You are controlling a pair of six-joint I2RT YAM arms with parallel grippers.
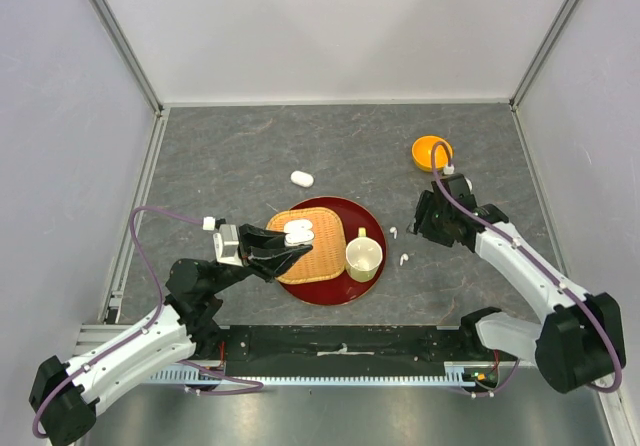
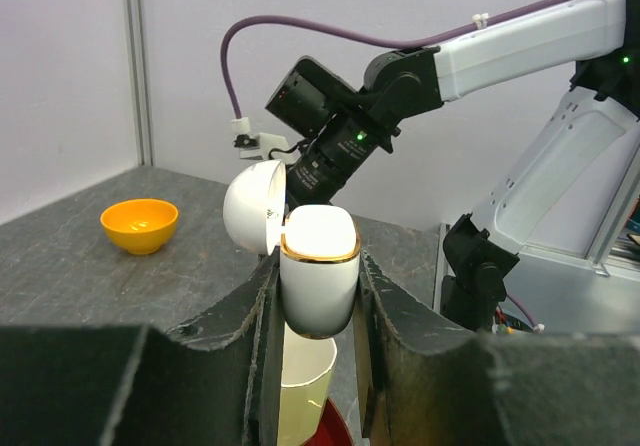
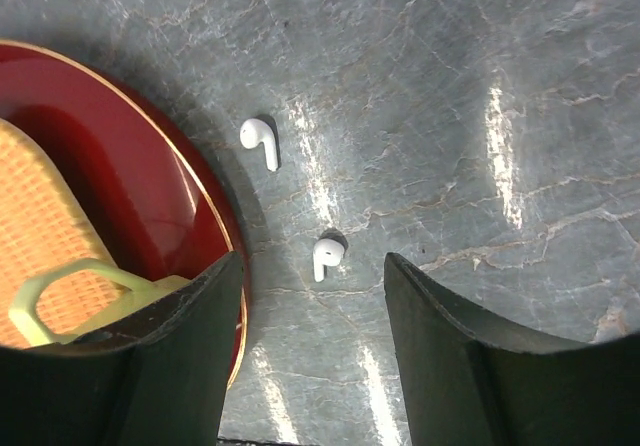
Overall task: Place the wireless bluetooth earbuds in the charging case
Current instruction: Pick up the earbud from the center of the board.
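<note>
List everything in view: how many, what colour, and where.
table: one, grey, under everything
plate: one, red, table centre
mat: one, woven orange, on plate
cup: one, cream, on plate's right
earbuds: two, white, on table right of plate
case: one, white, open, held above plate
spare case: one, white, on table behind plate
bowl: one, orange, far right
left claw: one, black, shut on case
right claw: one, black, open above nearer earbud

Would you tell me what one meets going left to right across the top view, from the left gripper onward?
The left gripper holding the case → cup → two earbuds → right gripper.
</note>
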